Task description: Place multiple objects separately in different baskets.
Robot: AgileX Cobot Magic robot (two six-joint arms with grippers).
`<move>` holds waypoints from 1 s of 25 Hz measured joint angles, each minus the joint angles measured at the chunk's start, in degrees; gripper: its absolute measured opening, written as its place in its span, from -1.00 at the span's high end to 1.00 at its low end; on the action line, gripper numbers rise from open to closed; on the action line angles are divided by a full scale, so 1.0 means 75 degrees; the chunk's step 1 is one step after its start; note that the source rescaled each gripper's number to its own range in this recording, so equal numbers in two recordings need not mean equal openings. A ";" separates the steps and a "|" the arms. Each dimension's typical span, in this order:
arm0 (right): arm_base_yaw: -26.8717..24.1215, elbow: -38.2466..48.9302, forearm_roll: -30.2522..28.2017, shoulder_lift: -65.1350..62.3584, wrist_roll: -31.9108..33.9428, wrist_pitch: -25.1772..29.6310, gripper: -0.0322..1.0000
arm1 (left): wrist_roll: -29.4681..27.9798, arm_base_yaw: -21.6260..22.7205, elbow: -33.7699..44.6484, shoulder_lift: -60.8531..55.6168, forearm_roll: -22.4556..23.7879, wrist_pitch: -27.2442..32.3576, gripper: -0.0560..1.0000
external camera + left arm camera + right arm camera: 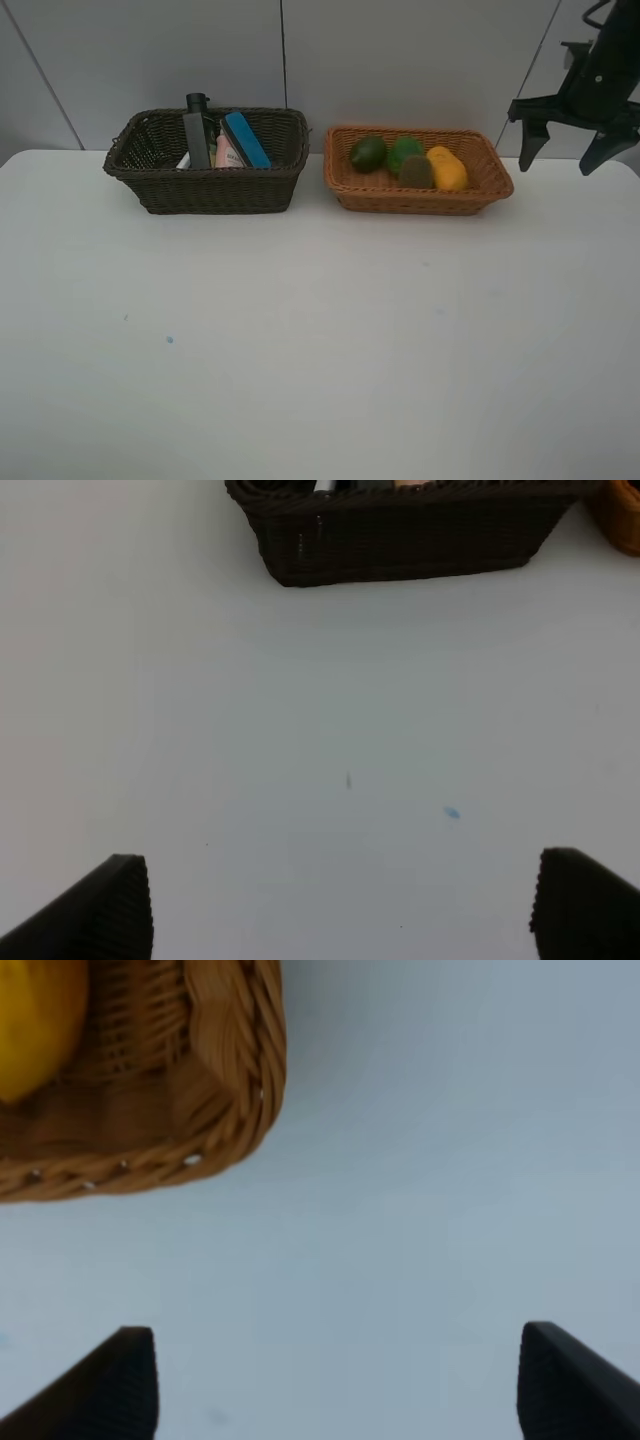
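Both sets of fingers [345, 910] [340, 1385] stand apart and empty above the white surface [320, 340], toiletries in the dark brown wicker basket [210, 190], fruit in the orange-tan one [420, 195].

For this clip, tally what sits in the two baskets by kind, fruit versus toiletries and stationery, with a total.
Fruit in the light orange-tan wicker basket: 4 (two green round fruits, brown kiwi, orange-yellow mango)
Bottles in the dark brown wicker basket: 2 (dark green pump bottle, pink bottle)
Blue flat eraser: 1
Grey flat box-like item: 1
Total clearly visible: 8; something white beside the pump bottle is too hidden to identify.
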 joint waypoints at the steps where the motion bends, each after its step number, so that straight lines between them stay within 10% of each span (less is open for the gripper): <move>1: 0.0000 0.0271 0.0007 -0.0274 0.0000 0.0010 -0.57 | 0.0000 0.0000 0.0000 0.0000 0.0000 0.0000 -0.88; 25: 0.0000 0.6746 0.0007 -1.0170 0.0090 -0.0235 -0.57 | 0.0000 0.0000 0.0000 0.0000 0.0000 0.0000 -0.88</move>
